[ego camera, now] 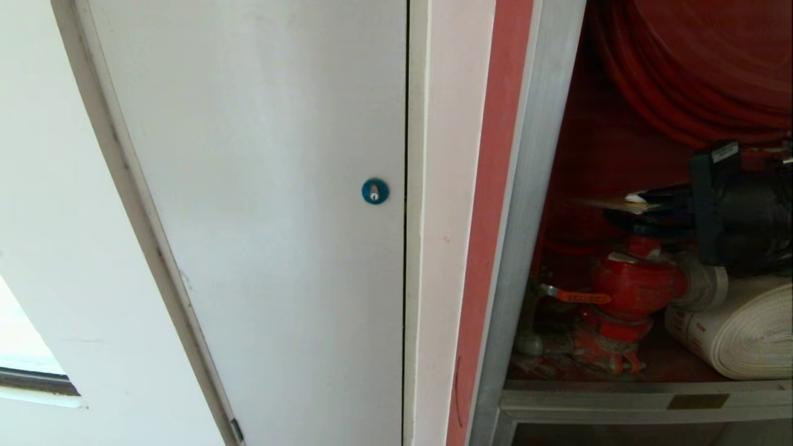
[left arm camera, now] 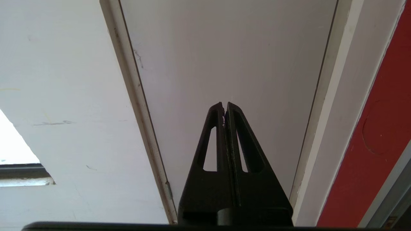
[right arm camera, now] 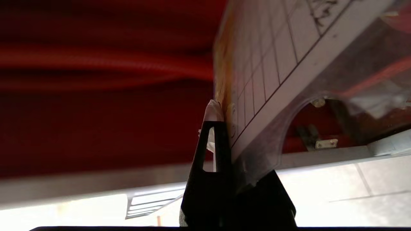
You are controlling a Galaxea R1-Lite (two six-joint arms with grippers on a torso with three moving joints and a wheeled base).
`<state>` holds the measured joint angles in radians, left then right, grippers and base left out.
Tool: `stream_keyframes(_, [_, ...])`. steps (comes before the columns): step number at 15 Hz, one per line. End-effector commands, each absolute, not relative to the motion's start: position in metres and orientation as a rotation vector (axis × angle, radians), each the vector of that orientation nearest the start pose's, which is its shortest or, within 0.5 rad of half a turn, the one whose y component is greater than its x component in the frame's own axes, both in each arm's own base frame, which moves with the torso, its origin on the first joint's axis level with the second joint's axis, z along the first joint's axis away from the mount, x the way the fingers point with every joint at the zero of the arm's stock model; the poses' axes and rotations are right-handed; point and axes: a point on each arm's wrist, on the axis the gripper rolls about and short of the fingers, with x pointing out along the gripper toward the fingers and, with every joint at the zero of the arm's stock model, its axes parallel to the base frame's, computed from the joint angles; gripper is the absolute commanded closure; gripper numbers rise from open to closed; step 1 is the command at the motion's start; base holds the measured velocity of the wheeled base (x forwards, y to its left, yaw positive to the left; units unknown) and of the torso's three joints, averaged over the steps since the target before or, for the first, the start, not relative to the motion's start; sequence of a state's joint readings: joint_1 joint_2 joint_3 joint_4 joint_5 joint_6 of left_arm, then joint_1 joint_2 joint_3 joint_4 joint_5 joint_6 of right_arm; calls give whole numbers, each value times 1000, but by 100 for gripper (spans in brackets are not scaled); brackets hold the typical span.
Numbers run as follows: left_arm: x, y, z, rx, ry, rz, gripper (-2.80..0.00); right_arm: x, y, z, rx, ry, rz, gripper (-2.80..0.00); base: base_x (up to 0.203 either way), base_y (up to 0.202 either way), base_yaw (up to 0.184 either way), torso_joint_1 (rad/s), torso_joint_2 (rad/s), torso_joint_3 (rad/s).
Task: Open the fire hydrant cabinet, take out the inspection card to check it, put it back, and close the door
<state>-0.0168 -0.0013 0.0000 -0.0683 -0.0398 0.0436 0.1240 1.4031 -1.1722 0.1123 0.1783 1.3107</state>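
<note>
Right jaws pinching the inspection card [right arm camera: 273, 64] inside the fire hydrant cabinet [ego camera: 533, 204], beside its red valve [ego camera: 632, 288].

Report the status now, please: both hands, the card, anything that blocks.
Right hand shut on inspection card, inside open fire hydrant cabinet. Left hand shut, empty, facing grey-white panel door. Red valve just below card; nothing else blocking.

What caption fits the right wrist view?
Right gripper shut on the inspection card inside the red fire hydrant cabinet.
</note>
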Motion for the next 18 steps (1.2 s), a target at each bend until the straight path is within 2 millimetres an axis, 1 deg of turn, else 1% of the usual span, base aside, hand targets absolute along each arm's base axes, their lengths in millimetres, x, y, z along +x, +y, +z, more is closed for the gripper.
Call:
stream_keyframes(1, [-21,-1,75,45,-43,-56,0,244,35,288,1308,528,19,0,0,0,0,0,0,0])
stream_keyframes(3, [-21,-1,75,43,-43,-56,0,244,36,292,1332,564,79,0,0,0,0,0,0,0])
stream_keyframes(5, [-21,-1,75,45,-43,-56,0,252,35,291,1366,571,65,0,0,0,0,0,0,0])
stream_keyframes(6, [-21,-1,75,45,-43,-56,0,255,32,290,1372,566,51,0,0,0,0,0,0,0])
stream_keyframes(8, [-21,-1,75,44,-43,-56,0,258,28,291,1379,567,60,0,0,0,0,0,0,0])
stream_keyframes(18, [-21,-1,75,45,-43,-56,0,259,28,291,1382,583,67,0,0,0,0,0,0,0])
